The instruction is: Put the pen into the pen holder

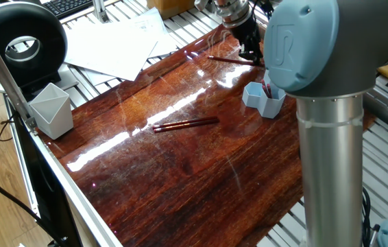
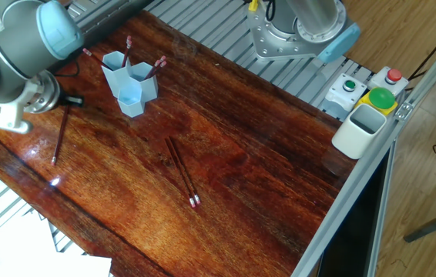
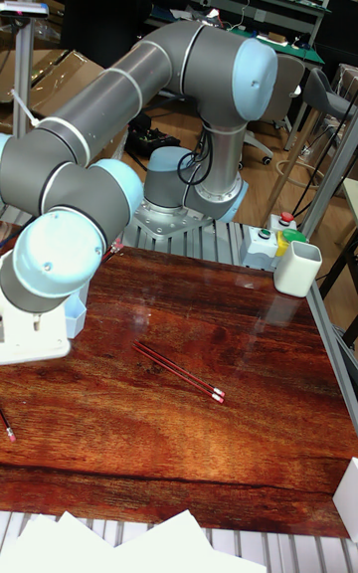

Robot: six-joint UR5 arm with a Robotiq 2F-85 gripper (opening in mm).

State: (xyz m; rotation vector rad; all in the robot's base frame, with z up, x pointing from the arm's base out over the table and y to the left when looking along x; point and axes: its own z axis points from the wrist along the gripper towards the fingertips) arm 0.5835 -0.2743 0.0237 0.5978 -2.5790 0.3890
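Note:
The light blue pen holder point(image 1: 265, 100) point(image 2: 129, 83) stands near the table's far edge with several pens upright in its tubes. One dark red pen point(image 1: 236, 60) point(image 2: 60, 132) lies alone on the wood beside it. My gripper point(image 1: 250, 48) point(image 2: 68, 100) hangs just over the near end of that pen, black fingers pointing down, apart and with nothing in them. Two more pens point(image 1: 186, 124) point(image 2: 182, 171) point(image 3: 179, 371) lie side by side in the middle of the table. In the tall fixed view the arm hides the gripper.
A pale grey angular cup point(image 1: 51, 110) stands at one table corner. A white cup point(image 2: 360, 129) point(image 3: 296, 269) and a button box point(image 2: 380, 86) sit by the arm's base. Loose paper sheets point(image 1: 115, 44) lie past the table edge.

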